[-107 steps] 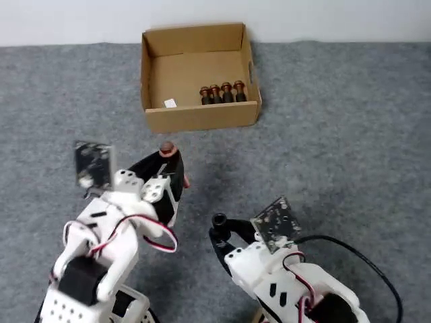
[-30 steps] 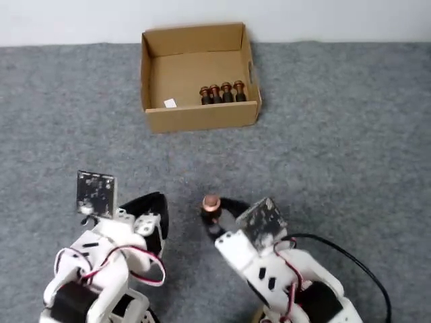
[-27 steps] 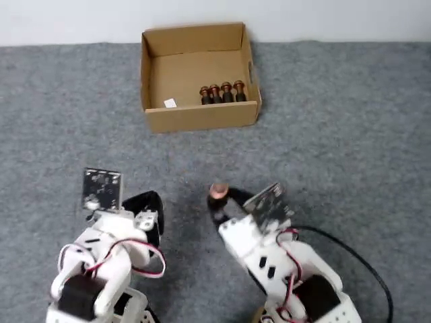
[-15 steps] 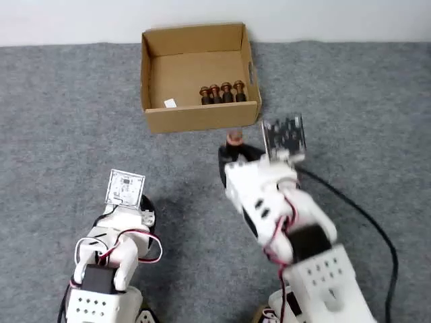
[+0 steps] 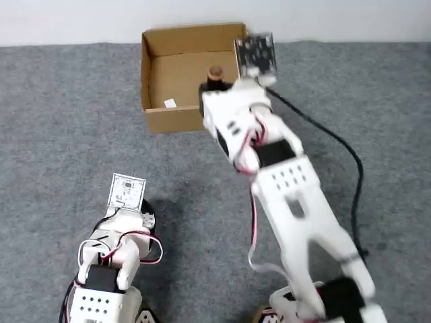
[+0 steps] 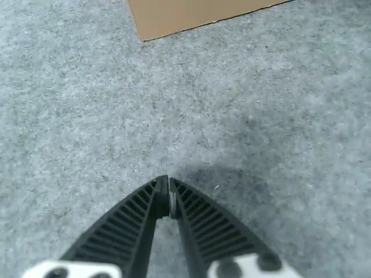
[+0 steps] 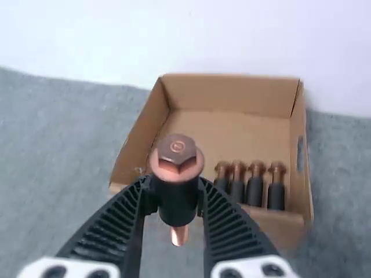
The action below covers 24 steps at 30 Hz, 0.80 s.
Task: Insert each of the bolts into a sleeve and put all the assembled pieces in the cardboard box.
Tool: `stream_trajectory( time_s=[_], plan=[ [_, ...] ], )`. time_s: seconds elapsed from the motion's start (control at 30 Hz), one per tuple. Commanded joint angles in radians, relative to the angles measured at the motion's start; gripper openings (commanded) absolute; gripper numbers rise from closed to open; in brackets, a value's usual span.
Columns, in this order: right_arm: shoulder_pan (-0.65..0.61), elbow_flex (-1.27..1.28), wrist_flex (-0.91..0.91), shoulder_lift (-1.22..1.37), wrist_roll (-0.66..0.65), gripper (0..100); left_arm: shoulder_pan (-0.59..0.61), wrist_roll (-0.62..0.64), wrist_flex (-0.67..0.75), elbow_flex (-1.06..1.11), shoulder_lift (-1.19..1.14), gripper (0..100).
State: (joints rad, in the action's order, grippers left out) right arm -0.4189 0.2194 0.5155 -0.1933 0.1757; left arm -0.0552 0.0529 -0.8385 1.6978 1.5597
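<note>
Nearest the arms' bases, the left arm sits folded low over the grey carpeted tabletop (image 5: 81,148). Its black ribbed left gripper (image 6: 168,196) is closed on nothing, the two fingertips touching just above the carpet. A corner of the brown cardboard box (image 6: 185,14) lies well beyond it.

Farther out, the white right arm is extended across the carpet to the box. Its right gripper (image 7: 173,194) is clamped on an assembled piece (image 7: 175,168), a copper-coloured hex-head bolt seated in a black cylindrical sleeve. The piece is upright, the head on top and the bolt's tip poking out below the sleeve. From the high view, the piece (image 5: 215,72) hangs above the open box (image 5: 182,77), close to its front wall.

Inside the box, four more bolt-and-sleeve pieces (image 7: 249,185) stand upright in a tight row against one wall, near a corner. A small white label (image 5: 170,103) lies on the box floor, apart from them. Behind the box rises a plain white wall (image 5: 67,20).
</note>
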Motion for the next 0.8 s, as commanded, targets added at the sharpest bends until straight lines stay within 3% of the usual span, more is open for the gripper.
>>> stream_trajectory(
  time_s=[0.0,0.2,0.37,0.77],
  plan=[
    [0.042,-0.258,-0.036,0.177,0.005,1.0,0.008,-0.011,0.023,-0.008,0.005,0],
    [0.059,-0.589,-0.027,0.501,-0.009,1.0,0.081,-0.008,0.026,-0.008,0.011,0],
    [0.056,-0.752,-0.025,0.720,-0.158,1.0,0.086,-0.008,0.023,-0.008,0.009,0],
    [0.059,-0.783,0.028,0.918,-0.462,1.5,0.087,-0.008,0.021,-0.008,0.005,0]
  ],
)
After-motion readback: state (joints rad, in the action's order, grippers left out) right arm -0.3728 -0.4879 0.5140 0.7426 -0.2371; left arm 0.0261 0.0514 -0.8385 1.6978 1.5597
